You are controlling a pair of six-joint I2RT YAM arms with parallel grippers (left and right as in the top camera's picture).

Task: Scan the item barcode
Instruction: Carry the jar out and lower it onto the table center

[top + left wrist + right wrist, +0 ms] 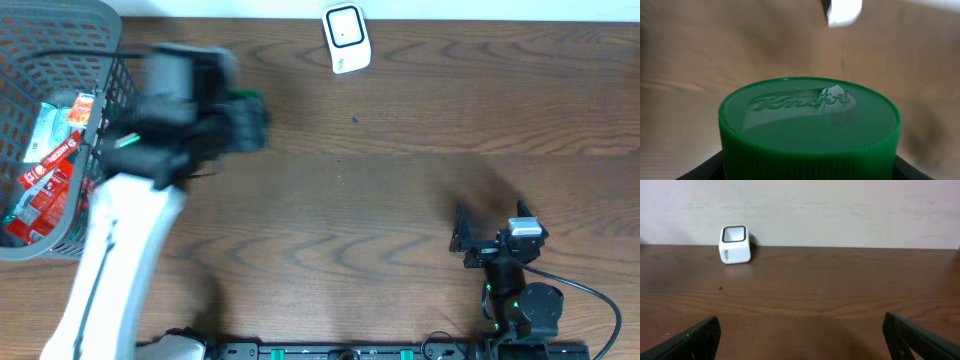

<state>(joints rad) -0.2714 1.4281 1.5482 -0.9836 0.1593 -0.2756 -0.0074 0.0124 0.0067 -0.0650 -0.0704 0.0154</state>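
**Overhead.** The left fingers (238, 128) were clamped on the item (247, 103), of which only a green patch showed. It was held over the desk (400, 180), just right of the basket (60, 30) with its red packets (45, 170). It was well apart from the scanner (346, 38) at the far edge. The right fingers (466, 240) were spread wide and empty near the front right.

We judged that the step in hand was to set the item down on the middle of the desk. To do it well, we would lower it gently and let go only once it rested on the desk. Blur smeared the left arm, so we could make out neither the item's body nor any barcode.

**Left wrist.** The green lid (810, 125), embossed with a brand word, filled most of the frame, with dark finger parts flanking it at both lower corners. The scanner (844, 12) was only a white corner cut off by the top edge. Everything below the lid was hidden, so we could not tell which side carried the barcode. We judged that the wrist might have to turn the item slowly until it was level with the desk.

**Right wrist.** The scanner (735, 244) stood upright on the desk at the far left, its dark-framed window facing upward and slightly toward us. The tips of the right fingers sat at the lower corners, far apart, with nothing between them. The item was not in view.
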